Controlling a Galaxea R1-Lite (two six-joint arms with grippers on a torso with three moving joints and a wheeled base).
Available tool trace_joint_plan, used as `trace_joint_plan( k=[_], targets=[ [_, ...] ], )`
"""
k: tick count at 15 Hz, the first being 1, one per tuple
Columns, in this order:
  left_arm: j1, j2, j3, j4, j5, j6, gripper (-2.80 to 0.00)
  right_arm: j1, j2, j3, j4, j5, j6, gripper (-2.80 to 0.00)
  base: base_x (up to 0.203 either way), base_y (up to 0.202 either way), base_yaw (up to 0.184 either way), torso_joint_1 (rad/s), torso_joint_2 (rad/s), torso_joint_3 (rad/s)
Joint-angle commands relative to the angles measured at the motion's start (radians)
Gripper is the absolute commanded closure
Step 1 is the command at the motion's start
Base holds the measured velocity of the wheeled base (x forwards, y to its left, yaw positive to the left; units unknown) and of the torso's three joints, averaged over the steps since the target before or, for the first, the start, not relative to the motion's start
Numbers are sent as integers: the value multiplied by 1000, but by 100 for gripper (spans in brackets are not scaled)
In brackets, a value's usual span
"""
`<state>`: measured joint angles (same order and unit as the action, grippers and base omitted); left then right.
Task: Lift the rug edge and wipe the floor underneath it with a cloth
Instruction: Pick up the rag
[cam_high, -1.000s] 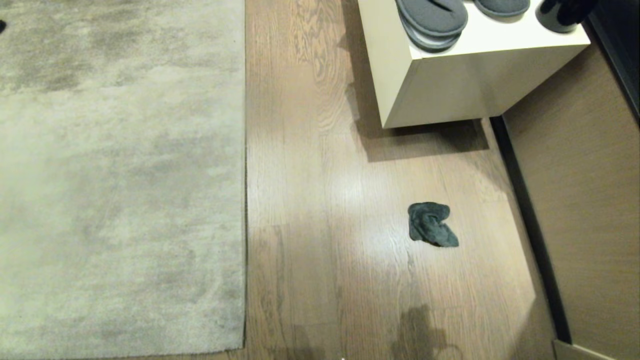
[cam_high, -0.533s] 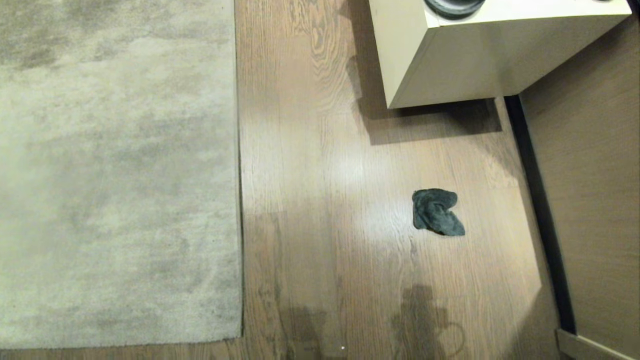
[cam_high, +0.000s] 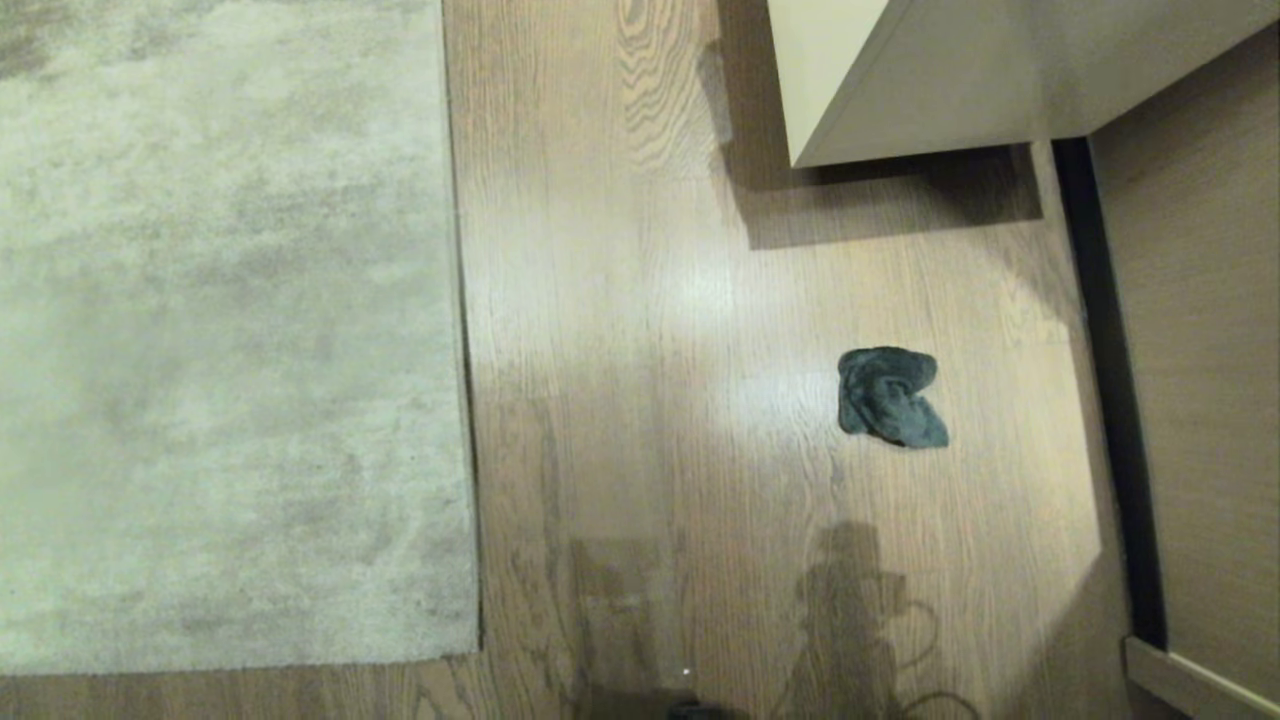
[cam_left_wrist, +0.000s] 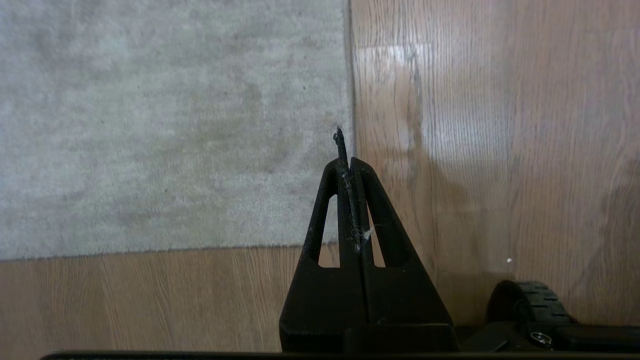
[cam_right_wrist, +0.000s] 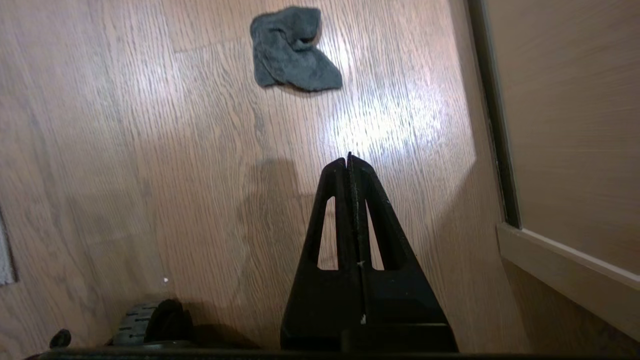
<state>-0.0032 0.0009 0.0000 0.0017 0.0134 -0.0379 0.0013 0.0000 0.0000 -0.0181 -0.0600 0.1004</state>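
The rug (cam_high: 220, 330) fills the left part of the floor (cam_high: 640, 330), flat, its rug edge (cam_high: 458, 330) running straight away from the robot to a near corner, with a strip of bare planks along its near side. The left hand (cam_left_wrist: 345, 150) hangs above that corner with fingers clenched on nothing, a few wisps of fluff caught between them. No part of the border is raised, so judging by this the task has not begun.

Well to the right, on open planks between the rug edge and the dark skirting strip (cam_high: 1105, 400) at the wall panelling (cam_high: 1200, 400), lies the cloth (cam_high: 888, 396), crumpled in a small heap. The right hand (cam_right_wrist: 350, 160) hovers short of it, likewise clenched and empty. A pale cabinet (cam_high: 900, 80) stands at the far right of the floor.

The step in hand looks like getting low and lined up. Done well, the right hand should release its fingers before coming down, straddle the thickest fold of the cloth and pinch there, since a thin flap would slip. The left should open wide and slide one finger under the border near the corner, where the rug peels most easily.
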Motion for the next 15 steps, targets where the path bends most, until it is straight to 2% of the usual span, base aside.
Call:
trace_joint_plan(
  k=[1,15],
  targets=[
    [0,1,0,0,0,0,0,0,2,0,0,0,1,0,0,0,0,7,7,-198],
    [0,1,0,0,0,0,0,0,2,0,0,0,1,0,0,0,0,2,2,-196]
  ],
)
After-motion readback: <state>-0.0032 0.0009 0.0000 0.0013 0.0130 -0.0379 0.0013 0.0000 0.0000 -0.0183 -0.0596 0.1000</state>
